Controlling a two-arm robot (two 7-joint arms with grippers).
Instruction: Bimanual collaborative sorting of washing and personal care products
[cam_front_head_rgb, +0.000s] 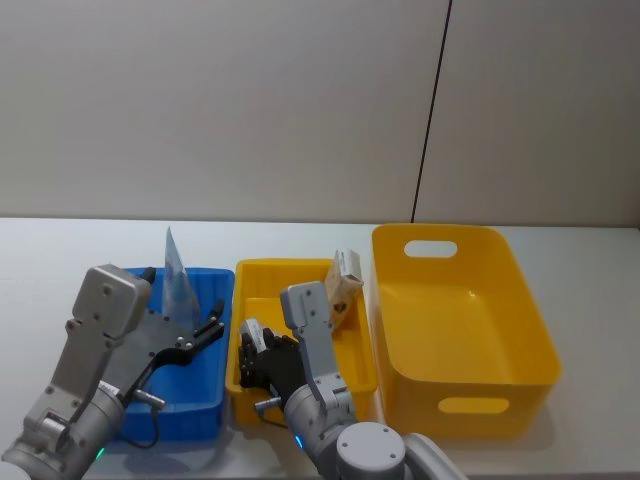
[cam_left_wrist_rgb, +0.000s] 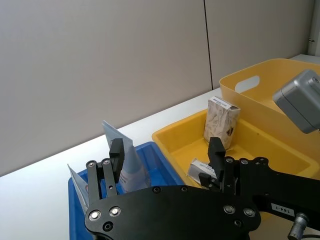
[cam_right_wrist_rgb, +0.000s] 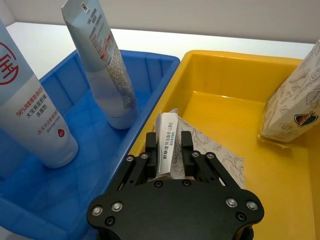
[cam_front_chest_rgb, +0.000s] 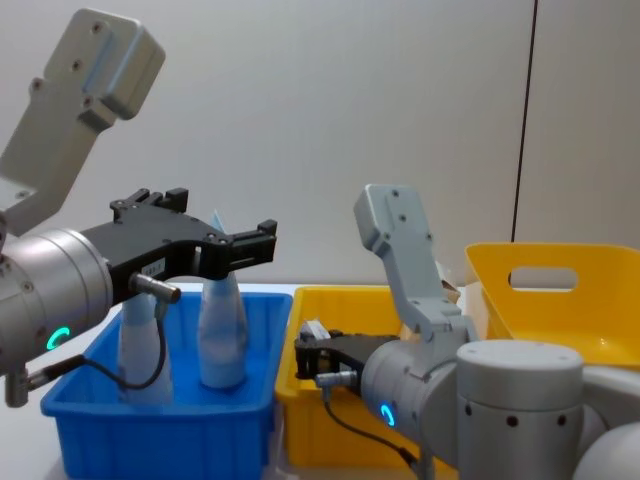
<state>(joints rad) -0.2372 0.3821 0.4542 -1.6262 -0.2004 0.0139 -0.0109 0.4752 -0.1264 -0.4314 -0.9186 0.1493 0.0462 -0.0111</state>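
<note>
Lower left of the head view: blue bin (cam_front_head_rgb: 185, 385) on the white counter (cam_front_head_rgb: 80, 240). Two pale blue tubes (cam_right_wrist_rgb: 37, 115) (cam_right_wrist_rgb: 102, 65) stand upright in it, caps down, crimped ends up, a little apart. Left claw (cam_front_head_rgb: 213, 317) hangs over this bin about level with the tube tips, spread wide and holding nothing; whether it touches a tube, cannot tell.

Centre: small yellow bin (cam_front_head_rgb: 290, 265), pressed against the blue one. Right claw (cam_right_wrist_rgb: 169, 142) sits low in its near-left corner, closed narrow on a small white carton (cam_right_wrist_rgb: 167, 160) held on edge. The carton's broad face is patterned. A patterned carton (cam_front_head_rgb: 345, 285) leans in the far-right corner.

Right side: large yellow bin (cam_front_head_rgb: 470, 330) with handle slots, flush against the small one.
</note>
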